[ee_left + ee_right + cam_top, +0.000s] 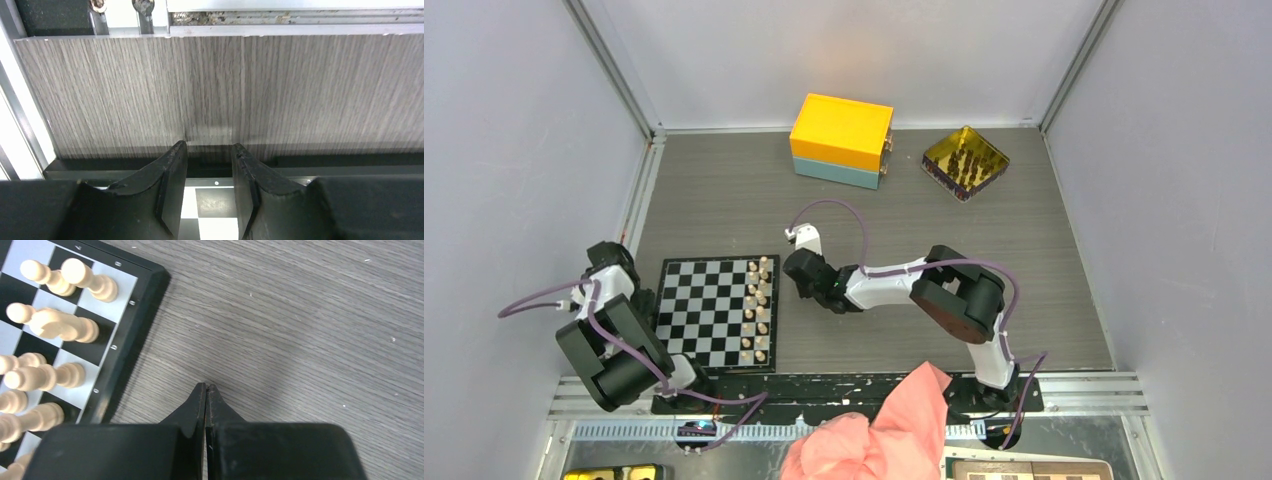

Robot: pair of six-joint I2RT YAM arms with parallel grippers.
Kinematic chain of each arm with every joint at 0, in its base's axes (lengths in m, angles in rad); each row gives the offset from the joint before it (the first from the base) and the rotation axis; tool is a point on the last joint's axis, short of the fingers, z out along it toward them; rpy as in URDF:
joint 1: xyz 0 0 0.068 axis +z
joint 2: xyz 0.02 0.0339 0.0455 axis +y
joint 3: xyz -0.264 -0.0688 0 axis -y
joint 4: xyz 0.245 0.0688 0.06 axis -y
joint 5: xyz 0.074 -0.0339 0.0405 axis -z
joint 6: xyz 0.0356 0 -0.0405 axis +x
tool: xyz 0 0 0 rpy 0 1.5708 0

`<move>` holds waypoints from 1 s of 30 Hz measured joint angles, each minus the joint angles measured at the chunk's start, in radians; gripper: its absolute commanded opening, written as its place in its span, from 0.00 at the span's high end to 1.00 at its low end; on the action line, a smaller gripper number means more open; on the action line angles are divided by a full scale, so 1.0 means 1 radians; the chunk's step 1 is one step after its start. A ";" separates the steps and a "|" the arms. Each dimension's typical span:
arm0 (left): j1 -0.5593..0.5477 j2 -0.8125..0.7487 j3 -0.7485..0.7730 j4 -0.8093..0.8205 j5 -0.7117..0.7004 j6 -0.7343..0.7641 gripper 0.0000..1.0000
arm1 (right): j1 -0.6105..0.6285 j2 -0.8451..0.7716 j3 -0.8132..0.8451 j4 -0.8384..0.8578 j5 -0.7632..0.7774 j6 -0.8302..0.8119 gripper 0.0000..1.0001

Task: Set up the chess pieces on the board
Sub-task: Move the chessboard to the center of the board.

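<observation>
Now light pieces stand on the right side of the board. The right pincer, pressed together and empty, hangs just beside it. Dark pieces seem to lie in the tin, far back-right and nearer this arm. The left pincer is spread and empty.

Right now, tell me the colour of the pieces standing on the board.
Light tan pieces; the right wrist view shows them best.

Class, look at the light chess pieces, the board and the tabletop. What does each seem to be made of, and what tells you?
The chess pieces: probably pale wood, smooth matte finish, turned rounded shapes. The board: black frame with slight sheen, perhaps plastic; squares look printed. The tabletop: grey wood-grain streaks, likely laminate, not solid wood.
</observation>
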 measured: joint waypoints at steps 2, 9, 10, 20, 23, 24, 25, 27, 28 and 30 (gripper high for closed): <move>-0.006 0.000 -0.014 0.004 0.004 -0.001 0.61 | 0.003 0.005 0.000 0.014 -0.004 0.003 1.00; -0.041 -0.029 -0.052 0.021 0.018 -0.022 0.62 | 0.045 0.021 0.010 0.040 -0.001 0.011 1.00; -0.047 -0.034 -0.056 0.022 0.019 -0.024 0.62 | 0.054 0.021 0.010 0.040 0.000 0.014 1.00; -0.195 -0.084 -0.073 0.018 0.002 -0.096 0.64 | 0.084 -0.026 -0.076 0.074 0.053 0.072 1.00; -0.270 -0.089 -0.073 0.011 -0.016 -0.128 0.65 | 0.084 -0.052 -0.112 0.075 0.076 0.088 1.00; -0.289 -0.091 -0.073 0.009 -0.019 -0.135 0.65 | 0.084 -0.059 -0.122 0.073 0.085 0.093 1.00; -0.320 -0.093 -0.073 0.006 -0.032 -0.150 0.65 | 0.084 -0.066 -0.132 0.074 0.093 0.098 1.00; -0.371 -0.095 -0.073 0.004 -0.050 -0.167 0.65 | 0.084 -0.080 -0.151 0.067 0.113 0.106 1.00; -0.399 -0.095 -0.073 0.002 -0.061 -0.179 0.65 | 0.084 -0.088 -0.158 0.062 0.124 0.109 1.00; -0.449 -0.095 -0.073 -0.005 -0.080 -0.197 0.65 | 0.084 -0.099 -0.171 0.050 0.146 0.115 1.00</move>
